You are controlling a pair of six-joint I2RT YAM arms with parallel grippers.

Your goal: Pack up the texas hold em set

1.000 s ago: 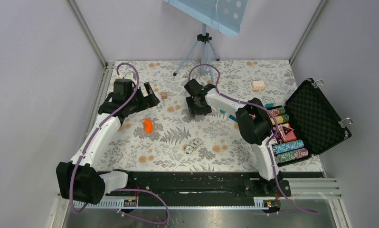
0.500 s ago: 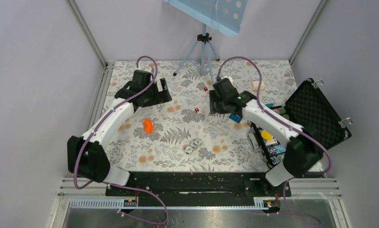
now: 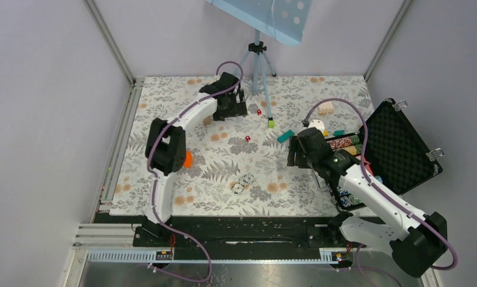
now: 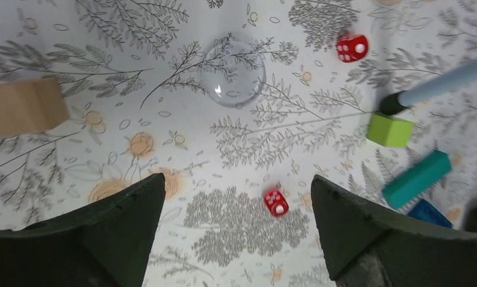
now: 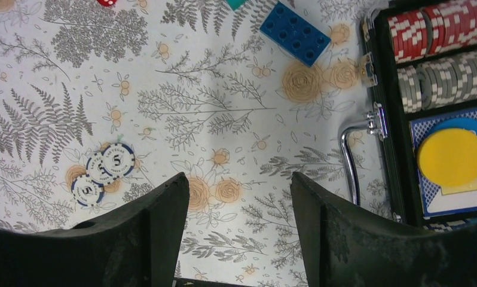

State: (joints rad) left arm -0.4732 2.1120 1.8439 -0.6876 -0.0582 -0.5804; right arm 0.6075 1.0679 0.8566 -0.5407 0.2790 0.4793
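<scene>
The black case (image 3: 403,143) lies open at the right, its foam lid tilted back, with rows of chips (image 3: 345,143) inside. In the right wrist view the case (image 5: 403,128) holds red chips (image 5: 433,30), grey chips (image 5: 445,78) and a yellow disc (image 5: 451,156). Three loose chips (image 3: 242,182) lie mid-table and show in the right wrist view (image 5: 101,170). My left gripper (image 3: 239,107) is open above a red die (image 4: 276,202); a second die (image 4: 352,48) and a clear disc (image 4: 234,73) lie beyond. My left gripper (image 4: 237,182) and right gripper (image 5: 239,179) are empty. My right gripper (image 3: 294,152) hovers open left of the case.
A tripod (image 3: 257,57) stands at the back, one leg (image 4: 445,86) by a green cube (image 4: 390,130). A teal brick (image 4: 416,179), blue brick (image 5: 294,33), wooden cube (image 4: 24,107), wooden block (image 3: 325,107) and orange piece (image 3: 188,158) lie around.
My left arm has swung right and stretched to the back centre. My right arm has swung right and drawn back, from the table's middle to beside the case.
</scene>
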